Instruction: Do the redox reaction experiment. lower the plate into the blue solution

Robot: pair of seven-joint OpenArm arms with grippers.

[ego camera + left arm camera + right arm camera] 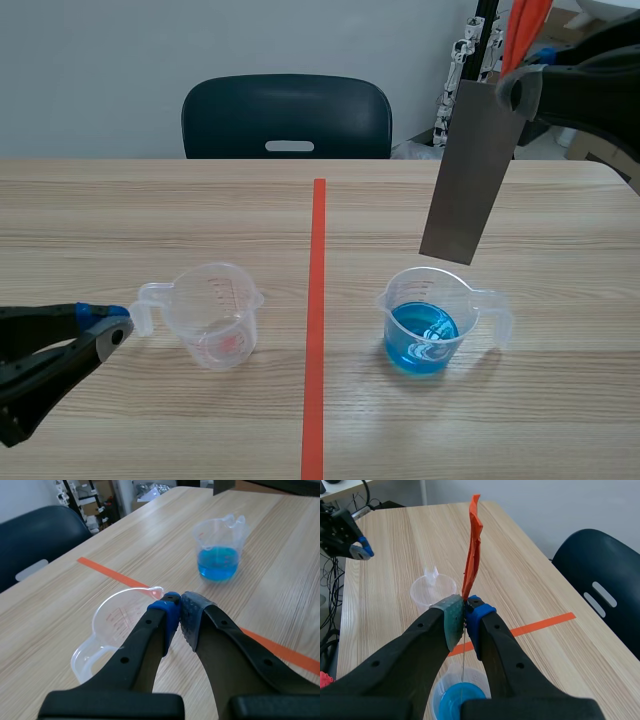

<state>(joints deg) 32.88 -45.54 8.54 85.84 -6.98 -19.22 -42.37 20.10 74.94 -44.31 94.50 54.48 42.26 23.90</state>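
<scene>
Right pincer [515,90] is clamped on the top end of the grey metal plate [468,175], up over the right half of the tabletop [560,230]. The plate hangs down at a slight tilt, and its lower edge sits just above the far rim of the measuring cup of blue solution [428,325]. It is not in the liquid yet. From the right wrist view I see the plate edge-on as a thin line pinched between the two pads, with the blue cup straight below it.

Left pincer [118,325] is low at the near left. From the left wrist view its fingertips meet with nothing between them. The scene view puts its tip just beside the handle of the empty clear measuring cup [215,315], and I cannot tell whether it touches.

Both cups stand upright, well apart, one on each side of the orange tape line [315,320]. A dark chair [287,117] is pushed in at the far edge of the tabletop.
</scene>
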